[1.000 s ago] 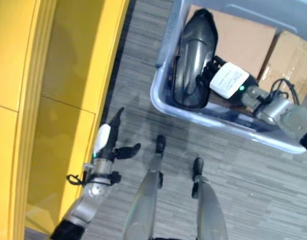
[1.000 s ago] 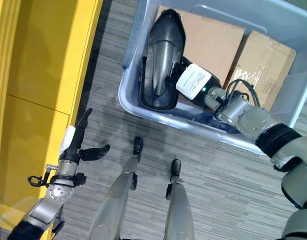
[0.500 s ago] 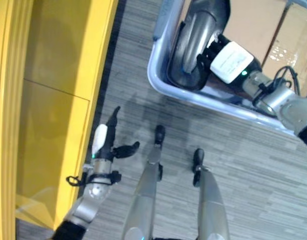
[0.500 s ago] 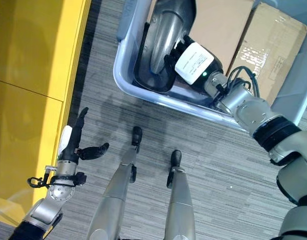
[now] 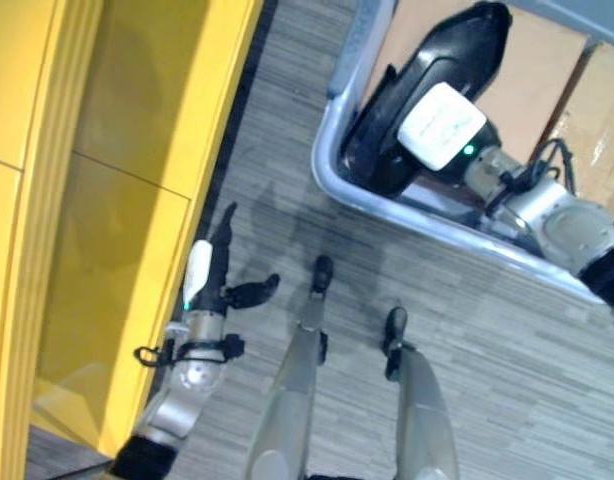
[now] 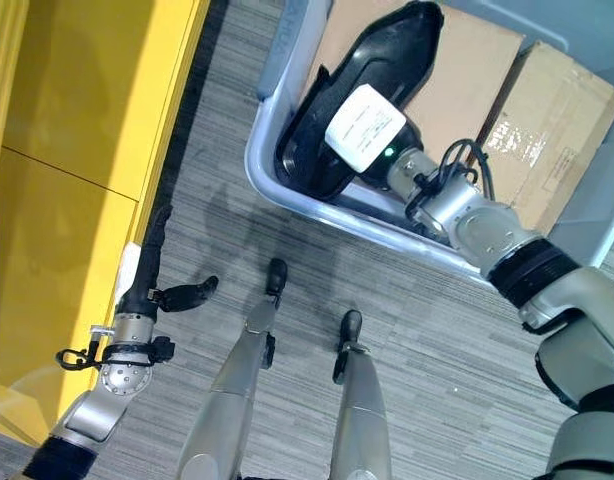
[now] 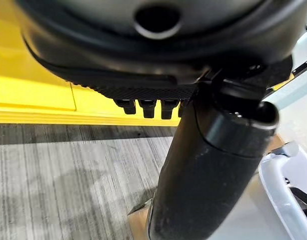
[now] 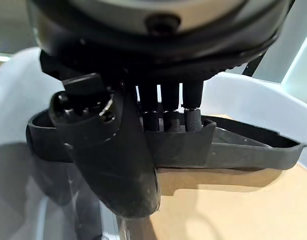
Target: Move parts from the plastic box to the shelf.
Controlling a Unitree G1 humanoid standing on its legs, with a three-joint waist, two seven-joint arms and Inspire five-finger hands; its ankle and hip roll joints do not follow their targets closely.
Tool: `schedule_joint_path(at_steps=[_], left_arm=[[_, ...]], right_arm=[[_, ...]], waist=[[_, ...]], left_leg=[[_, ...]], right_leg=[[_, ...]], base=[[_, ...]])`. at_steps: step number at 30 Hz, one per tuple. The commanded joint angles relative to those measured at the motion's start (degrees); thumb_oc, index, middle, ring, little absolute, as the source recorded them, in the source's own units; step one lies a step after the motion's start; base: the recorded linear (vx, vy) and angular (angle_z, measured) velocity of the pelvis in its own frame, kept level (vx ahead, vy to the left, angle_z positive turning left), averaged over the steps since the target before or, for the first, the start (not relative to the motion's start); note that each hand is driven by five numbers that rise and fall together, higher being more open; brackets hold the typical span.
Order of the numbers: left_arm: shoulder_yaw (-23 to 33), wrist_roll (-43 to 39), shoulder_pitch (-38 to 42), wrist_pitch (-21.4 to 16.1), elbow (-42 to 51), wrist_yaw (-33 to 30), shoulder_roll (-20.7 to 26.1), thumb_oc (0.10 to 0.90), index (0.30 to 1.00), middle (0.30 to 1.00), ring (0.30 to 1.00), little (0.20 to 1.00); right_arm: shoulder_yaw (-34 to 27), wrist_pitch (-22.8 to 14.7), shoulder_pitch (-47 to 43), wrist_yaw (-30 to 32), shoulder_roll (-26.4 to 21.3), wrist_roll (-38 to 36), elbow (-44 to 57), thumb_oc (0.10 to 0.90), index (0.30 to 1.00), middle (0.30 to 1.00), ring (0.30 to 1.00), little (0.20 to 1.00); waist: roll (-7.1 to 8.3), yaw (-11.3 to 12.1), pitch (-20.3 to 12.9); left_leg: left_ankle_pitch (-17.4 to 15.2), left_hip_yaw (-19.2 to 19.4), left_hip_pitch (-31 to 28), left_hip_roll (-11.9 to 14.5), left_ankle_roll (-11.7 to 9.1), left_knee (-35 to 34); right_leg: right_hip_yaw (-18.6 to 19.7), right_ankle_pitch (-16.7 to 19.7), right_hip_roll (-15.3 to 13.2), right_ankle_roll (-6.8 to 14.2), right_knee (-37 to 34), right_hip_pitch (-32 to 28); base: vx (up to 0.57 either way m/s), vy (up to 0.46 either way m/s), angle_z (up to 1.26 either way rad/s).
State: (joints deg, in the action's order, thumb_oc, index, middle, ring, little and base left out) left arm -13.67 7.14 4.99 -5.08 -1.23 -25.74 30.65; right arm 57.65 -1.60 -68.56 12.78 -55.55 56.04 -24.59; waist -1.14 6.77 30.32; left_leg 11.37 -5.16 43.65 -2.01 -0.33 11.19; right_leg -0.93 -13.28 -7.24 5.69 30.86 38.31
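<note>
nearest the robot, the left hand (image 5: 209, 285) hangs low over the grey carpet floor (image 5: 507, 370), just beside the front of the yellow shelf (image 5: 117, 150); its fingers are straight and relaxed, the thumb standing off to the side, and it holds nothing. farther out, the right hand (image 6: 372, 135) reaches into the near left corner of the pale plastic box (image 6: 272, 170), and the right wrist view shows its fingers (image 8: 171, 107) curled over the rim of the black moulded part (image 8: 233, 150) with the thumb pressed on the near side, so the part is gripped. the black moulded part looks raised at an angle inside the box, its lower end by the box's near wall and its long axis running up and away toward the far right, across the cardboard boxes (image 6: 537, 110) that lie on the box's floor beyond it. the relation that matters next, as i judge it: the shelf lies to the left of the gripped part, across open floor, with the box's left wall between them, so the part would have to clear that wall lengthwise before swinging over; the right hand has it, while the left hand is far nearer the shelf. a white label on the back of the right hand carries print too small to read.
</note>
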Motion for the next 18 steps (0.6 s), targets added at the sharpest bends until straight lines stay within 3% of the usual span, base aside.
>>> schedule_joint_path(at_steps=[1,18], left_arm=[[1.54,0.54,0.42,-3.23,4.0,-2.22,0.63,0.9,1.0,1.0,1.0,1.0],[2.17,0.96,0.7,-2.96,3.75,-1.01,2.25,0.9,1.0,1.0,1.0,1.0]], right_arm=[[4.93,-2.46,4.39,-2.09,-1.53,-0.1,-1.89,0.4,0.3,0.3,0.3,0.3],[0.77,-0.92,5.28,-0.16,-3.62,-1.74,-0.66,0.4,0.3,0.3,0.3,0.3]], waist=[[0.92,-0.24,-0.53],[3.27,0.13,-1.85]], left_leg=[[-12.4,2.84,-2.17,-0.76,0.57,6.79],[-9.17,2.01,-12.02,0.03,0.22,-1.56]], right_leg=[[1.88,8.47,-0.11,-0.8,-12.64,-4.73],[-0.29,11.14,-0.11,0.13,-19.51,-14.59]], base=[[0.0,0.0,0.0],[0.0,-0.004,0.01]])
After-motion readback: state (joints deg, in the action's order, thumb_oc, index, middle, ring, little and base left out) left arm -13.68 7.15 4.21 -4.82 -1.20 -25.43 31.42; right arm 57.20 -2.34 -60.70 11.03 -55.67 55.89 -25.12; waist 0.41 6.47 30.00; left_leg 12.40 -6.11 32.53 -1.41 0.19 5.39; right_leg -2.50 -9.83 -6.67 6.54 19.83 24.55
